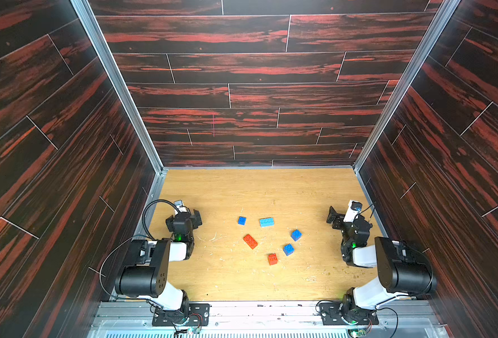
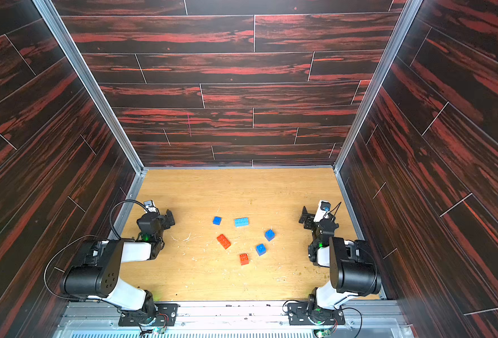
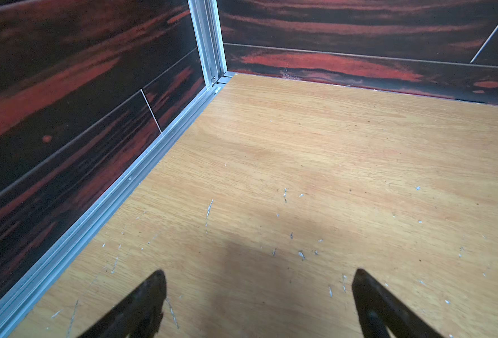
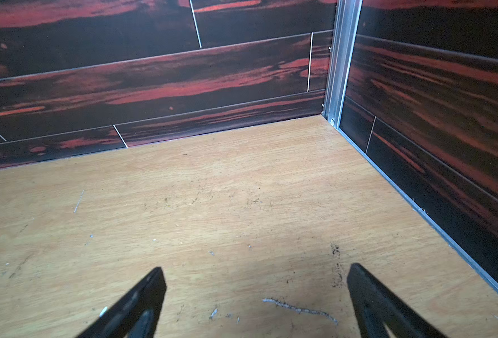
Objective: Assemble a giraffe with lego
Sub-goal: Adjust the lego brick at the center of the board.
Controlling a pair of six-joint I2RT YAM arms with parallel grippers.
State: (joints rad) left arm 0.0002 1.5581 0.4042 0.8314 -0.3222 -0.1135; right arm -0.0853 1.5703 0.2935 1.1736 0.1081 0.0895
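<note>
Between spread, empty left fingers (image 3: 142,304) and right fingers (image 4: 139,301), six scattered lego bricks (image 1: 266,222) on tabletop (image 1: 241,190)

Light wooden tabletop (image 1: 227,190), lower centre in both top views: scratched, flecked white. Dark red-streaked wall panels (image 1: 241,73) on three sides. Aluminium corner posts (image 1: 116,82). Grooved metal rail (image 1: 271,313) along bottom edge.

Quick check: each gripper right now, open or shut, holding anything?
Left black parallel gripper: open, holding nothing.
Right black parallel gripper: open, holding nothing.
</note>
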